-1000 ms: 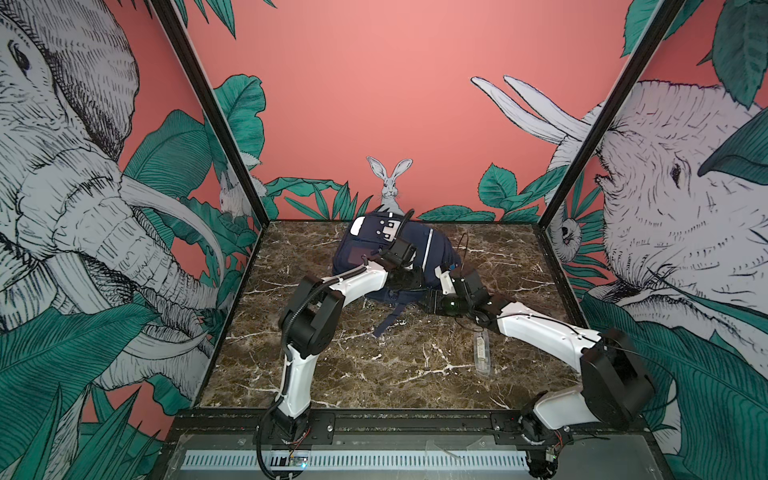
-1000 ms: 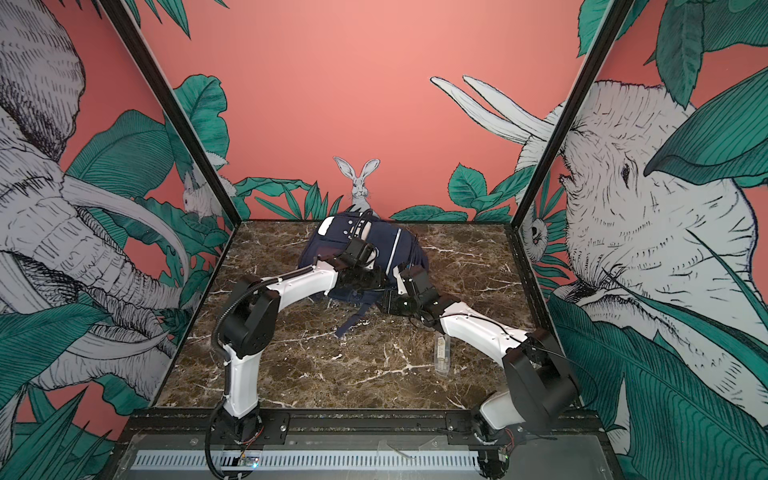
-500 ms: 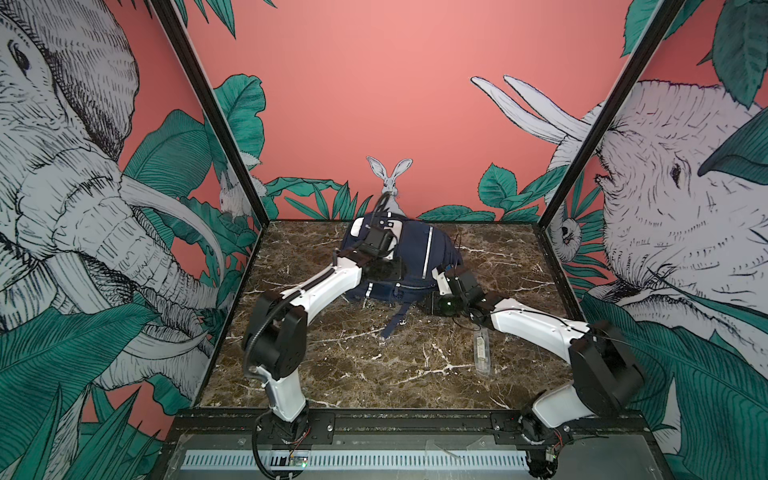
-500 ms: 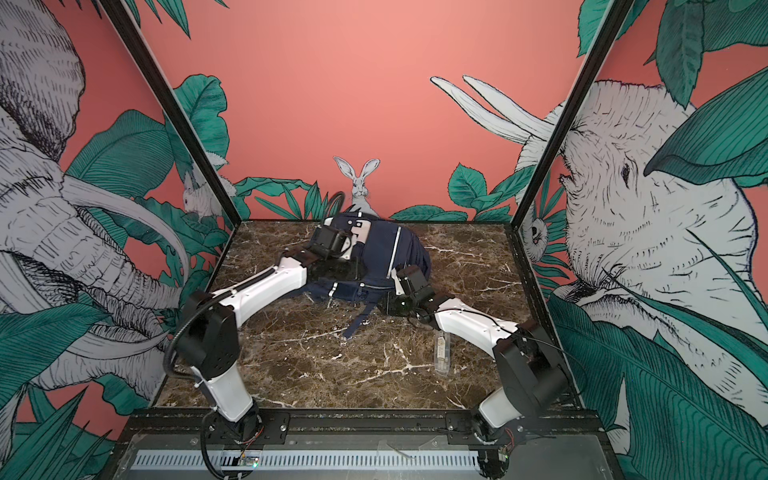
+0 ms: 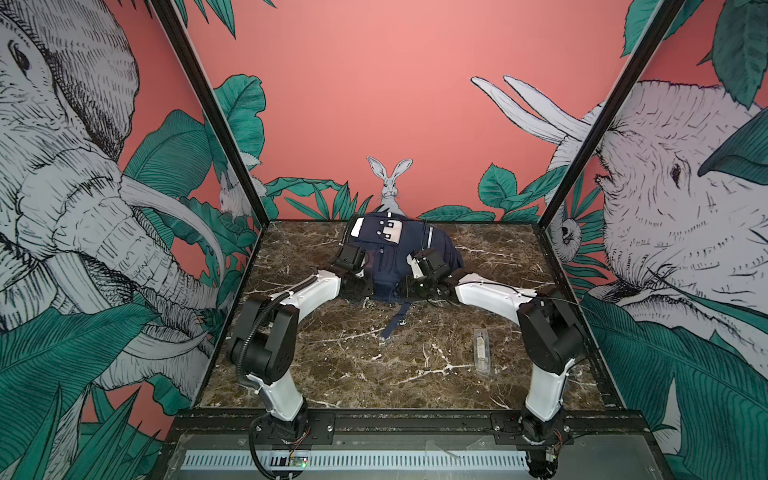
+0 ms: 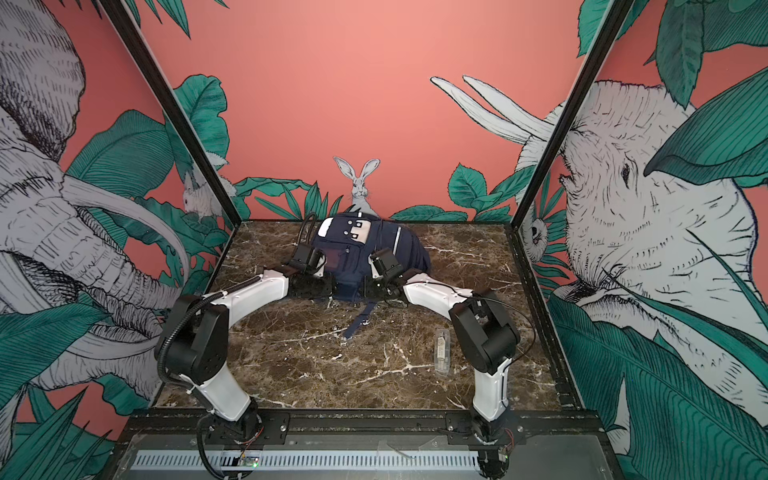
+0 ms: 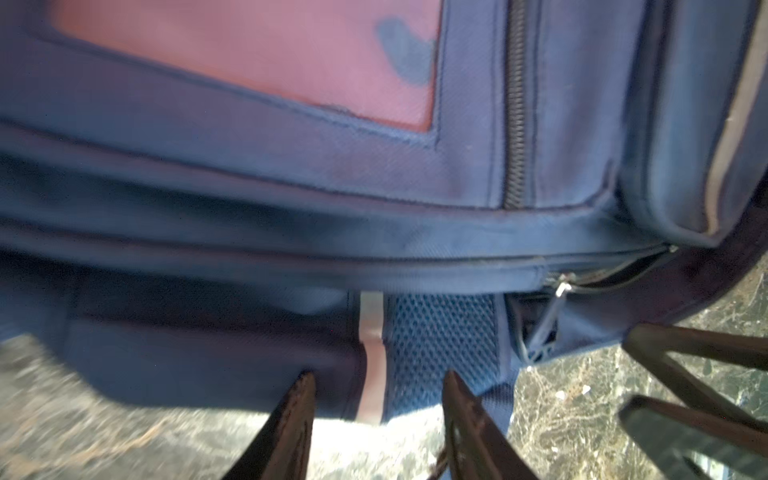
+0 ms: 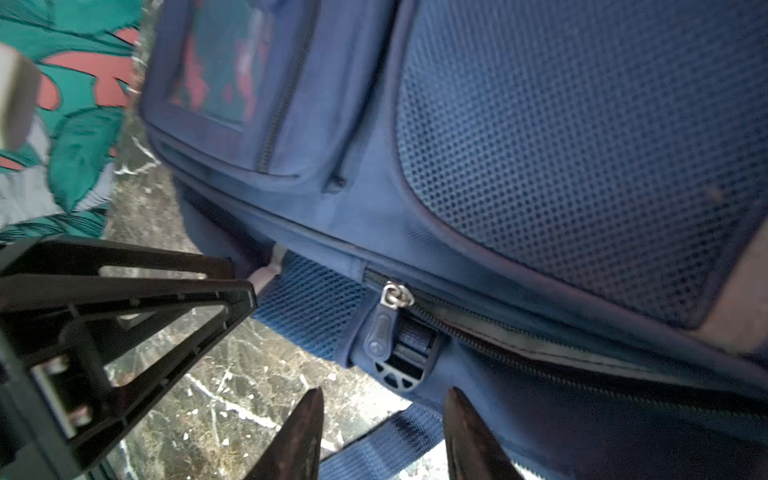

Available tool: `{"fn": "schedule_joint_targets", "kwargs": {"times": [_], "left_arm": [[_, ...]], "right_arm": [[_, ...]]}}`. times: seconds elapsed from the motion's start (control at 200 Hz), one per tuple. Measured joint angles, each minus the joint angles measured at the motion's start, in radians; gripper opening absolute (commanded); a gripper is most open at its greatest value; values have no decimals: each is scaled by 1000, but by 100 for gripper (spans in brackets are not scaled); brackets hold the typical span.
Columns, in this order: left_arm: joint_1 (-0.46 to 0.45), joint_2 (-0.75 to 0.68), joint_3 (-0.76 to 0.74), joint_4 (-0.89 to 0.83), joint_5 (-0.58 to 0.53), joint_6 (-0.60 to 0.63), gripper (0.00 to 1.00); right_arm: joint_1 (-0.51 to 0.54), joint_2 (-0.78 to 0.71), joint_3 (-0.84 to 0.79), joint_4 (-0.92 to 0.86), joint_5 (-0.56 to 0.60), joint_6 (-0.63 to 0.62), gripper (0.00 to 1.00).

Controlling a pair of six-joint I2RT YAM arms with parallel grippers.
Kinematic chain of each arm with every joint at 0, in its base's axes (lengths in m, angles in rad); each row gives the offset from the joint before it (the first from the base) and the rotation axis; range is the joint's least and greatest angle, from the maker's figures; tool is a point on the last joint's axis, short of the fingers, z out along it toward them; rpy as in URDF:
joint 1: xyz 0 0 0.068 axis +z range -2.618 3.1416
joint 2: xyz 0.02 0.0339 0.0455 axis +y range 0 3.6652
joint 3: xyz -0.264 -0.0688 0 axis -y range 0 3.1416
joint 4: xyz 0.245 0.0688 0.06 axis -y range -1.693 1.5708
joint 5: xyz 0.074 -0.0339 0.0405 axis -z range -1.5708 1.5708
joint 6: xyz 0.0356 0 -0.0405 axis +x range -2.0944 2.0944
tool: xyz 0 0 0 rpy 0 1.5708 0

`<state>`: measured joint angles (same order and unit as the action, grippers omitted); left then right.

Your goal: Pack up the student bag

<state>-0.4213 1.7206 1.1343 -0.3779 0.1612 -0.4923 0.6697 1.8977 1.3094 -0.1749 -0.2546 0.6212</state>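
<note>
The student bag (image 5: pixel 390 257) (image 6: pixel 353 257), navy with white patches, lies at the back middle of the marble table in both top views. My left gripper (image 7: pixel 379 380) is open at the bag's near edge, its tips on either side of a grey stripe (image 7: pixel 371 332) and blue mesh, holding nothing. My right gripper (image 8: pixel 385 395) is open too, just short of the zipper pull (image 8: pixel 395 297), with a loose strap (image 8: pixel 386 449) below the gap. In both top views the two grippers (image 5: pixel 368 291) (image 5: pixel 405 291) sit close together, low at the bag's front.
A clear plastic case (image 5: pixel 481 351) (image 6: pixel 441 351) lies on the table (image 5: pixel 332 365) front right. One navy strap (image 5: pixel 397 322) trails from the bag toward the front. Printed walls close in the back and both sides.
My left gripper has come off the top of the bag, swung left and dropped to its near edge. The right gripper moved left along the bag's front.
</note>
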Motion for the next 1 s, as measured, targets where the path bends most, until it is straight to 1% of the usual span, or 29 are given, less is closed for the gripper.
{"fn": "schedule_joint_targets", "kwargs": {"times": [0.22,0.48,0.71,1.0], "left_arm": [[-6,17,-31,40,23,-24,49],[-57,51,-34,60,23,-45,49],[-84,68,-34,70,23,-64,49],[-101,68,-38,72,21,-77,49]], "right_arm": [[1,67,62,-26,16,-2,46],[37,126,147,-86,81,-34,45],[60,137,158,-138,159,-74,43],[64,143,158,-152,238,-95,42]]}}
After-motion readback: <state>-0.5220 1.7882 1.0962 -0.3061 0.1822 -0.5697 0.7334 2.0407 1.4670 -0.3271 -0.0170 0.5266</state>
